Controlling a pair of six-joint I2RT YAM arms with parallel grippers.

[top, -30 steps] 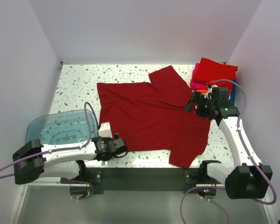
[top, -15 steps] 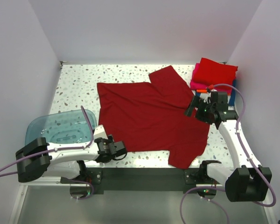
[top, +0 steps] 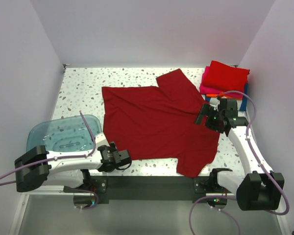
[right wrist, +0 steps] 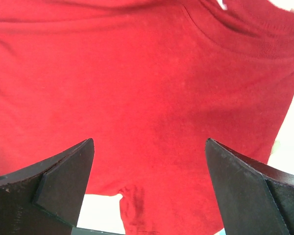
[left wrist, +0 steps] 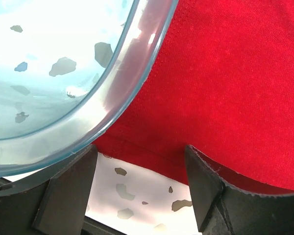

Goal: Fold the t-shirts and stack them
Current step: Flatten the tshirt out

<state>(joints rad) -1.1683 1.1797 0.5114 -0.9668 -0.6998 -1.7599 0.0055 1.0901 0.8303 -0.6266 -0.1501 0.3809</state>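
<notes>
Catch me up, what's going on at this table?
Two arms are working on a dark red t-shirt spread out on the table. The left tool is open, low at the shirt's near hem beside the blue tub. The right tool is open over the shirt's right side. Neither grips any cloth. A stack of folded shirts sits at the far right corner. No fold is made yet.

left pincer [left wrist: 137,193] agape | dark red t-shirt [left wrist: 225,88] — hem between the fingers | blue tub [left wrist: 130,88] rim just beside
</notes>
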